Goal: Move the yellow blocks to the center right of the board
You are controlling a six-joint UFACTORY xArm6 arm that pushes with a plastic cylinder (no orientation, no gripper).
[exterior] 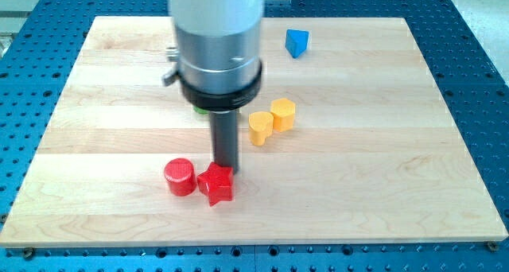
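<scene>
My tip (225,166) has no jaws, grips nothing, sits touching the red star block (216,184); red cylinder (180,176) just left, two yellow blocks (271,120) up-right, touching.

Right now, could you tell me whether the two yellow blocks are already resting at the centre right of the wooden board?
No, the two yellow blocks sit side by side near the wooden board's middle, just right of my tip.
</scene>
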